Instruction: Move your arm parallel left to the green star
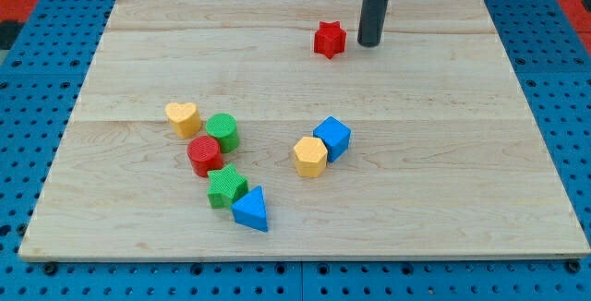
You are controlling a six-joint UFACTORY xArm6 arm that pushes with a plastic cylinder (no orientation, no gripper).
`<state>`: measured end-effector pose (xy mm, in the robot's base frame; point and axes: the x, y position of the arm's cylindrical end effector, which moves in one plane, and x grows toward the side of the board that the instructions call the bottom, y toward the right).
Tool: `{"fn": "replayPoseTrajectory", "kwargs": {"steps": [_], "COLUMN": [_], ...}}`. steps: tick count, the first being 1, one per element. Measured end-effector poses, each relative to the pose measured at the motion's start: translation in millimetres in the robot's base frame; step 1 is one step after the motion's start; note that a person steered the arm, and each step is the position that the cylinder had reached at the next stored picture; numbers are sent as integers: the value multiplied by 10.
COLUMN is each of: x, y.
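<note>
The green star (225, 186) lies on the wooden board (443, 172) toward the view's bottom left, touching the blue triangle (251, 210) below it and close under the red cylinder (204, 155). My tip (369, 42) rests on the board near the view's top, just right of the red star (329, 40). The tip is far up and to the right of the green star.
A green cylinder (223, 131) and a yellow heart (183, 117) sit above the red cylinder. A yellow hexagon (310, 156) touches a blue cube (332, 138) at the board's middle. A blue pegboard (37, 107) surrounds the board.
</note>
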<state>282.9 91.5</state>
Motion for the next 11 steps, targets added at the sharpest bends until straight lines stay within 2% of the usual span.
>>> {"fn": "replayPoseTrajectory", "kwargs": {"steps": [1,2,3,4,5,6,7,8,10,11], "x": [-10,348,688,452,575,752,1321,1594,1516,1587], "y": [-1010,-1872,-2206,-2315,-2642,-3260,-3957,-3962,-3191,-3111]}}
